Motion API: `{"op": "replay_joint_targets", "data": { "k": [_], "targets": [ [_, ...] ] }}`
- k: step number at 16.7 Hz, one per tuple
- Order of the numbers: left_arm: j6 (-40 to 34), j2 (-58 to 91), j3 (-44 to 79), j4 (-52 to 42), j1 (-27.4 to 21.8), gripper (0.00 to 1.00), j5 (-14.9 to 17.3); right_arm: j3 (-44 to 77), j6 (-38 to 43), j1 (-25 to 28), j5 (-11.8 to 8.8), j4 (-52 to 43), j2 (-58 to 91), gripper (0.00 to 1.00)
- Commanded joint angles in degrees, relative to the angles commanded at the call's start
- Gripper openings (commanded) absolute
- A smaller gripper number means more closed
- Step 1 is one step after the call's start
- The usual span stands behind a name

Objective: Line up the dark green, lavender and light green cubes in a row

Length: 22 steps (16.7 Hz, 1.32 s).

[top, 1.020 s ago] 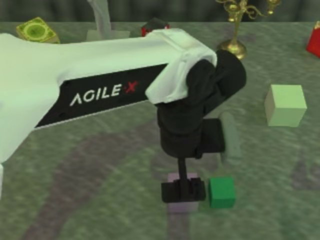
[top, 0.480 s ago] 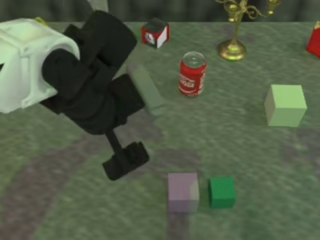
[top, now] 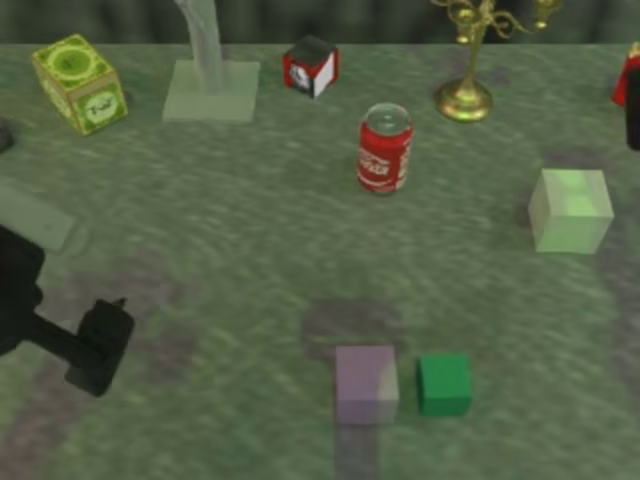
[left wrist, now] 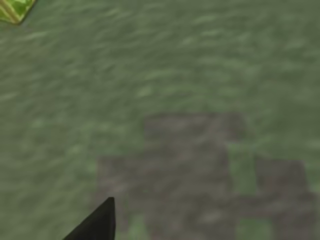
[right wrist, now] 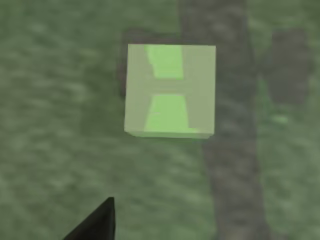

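**Pale green cube waits alone on the right, under the right arm's camera**

The lavender cube (top: 366, 384) and the dark green cube (top: 444, 384) sit side by side near the front edge of the desk (top: 250, 250), just apart, the dark green one to the right of the lavender. The light green cube (top: 571, 209) stands well apart from them, farther back and toward the desk's right side. It is the one piece not in the row, so by my reading two cubes are placed and this one remains to be brought over.

The relation that matters: the light green cube lies far to the right of the left gripper (top: 98, 347), which hangs low at the left side of the desk with nothing between its jaws; how wide they stand I cannot tell. The right arm is much nearer. Its wrist view looks almost straight down on the light green cube (right wrist: 170, 90), square to the frame, though the right jaws themselves cannot be judged from the one dark tip that shows.

Farther back stand a red can (top: 385, 148), a printed red, black and white cube (top: 311, 66), a yellow-green patterned box (top: 80, 83), a gold candlestick (top: 466, 95) and a pale stand (top: 210, 85).
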Motion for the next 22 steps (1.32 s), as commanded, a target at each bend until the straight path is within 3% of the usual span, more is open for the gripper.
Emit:
{"op": "replay_joint_targets", "data": {
  "k": [5, 11, 19, 22],
  "targets": [
    [-8.03, -25.7, -18.61, 13.85, 10.31, 1.0, 0.33, 22.55, 2.28, 1.75, 0.05, -15.02, 26.45, 1.0],
    [-14.01, -44.13, -30.49, 25.77, 17.64, 1.0, 0.53, 40.19, 4.02, 2.94, -0.02, -24.72, 43.91, 1.0],
    [-14.66, -45.88, -31.58, 27.18, 18.4, 1.0, 0.54, 41.68, 4.13, 2.75, -0.05, -25.31, 45.67, 1.0],
    [-14.66, -45.88, -31.58, 27.18, 18.4, 1.0, 0.54, 38.33, 4.06, 2.94, -0.03, -21.22, 46.6, 1.0]
  ]
}}
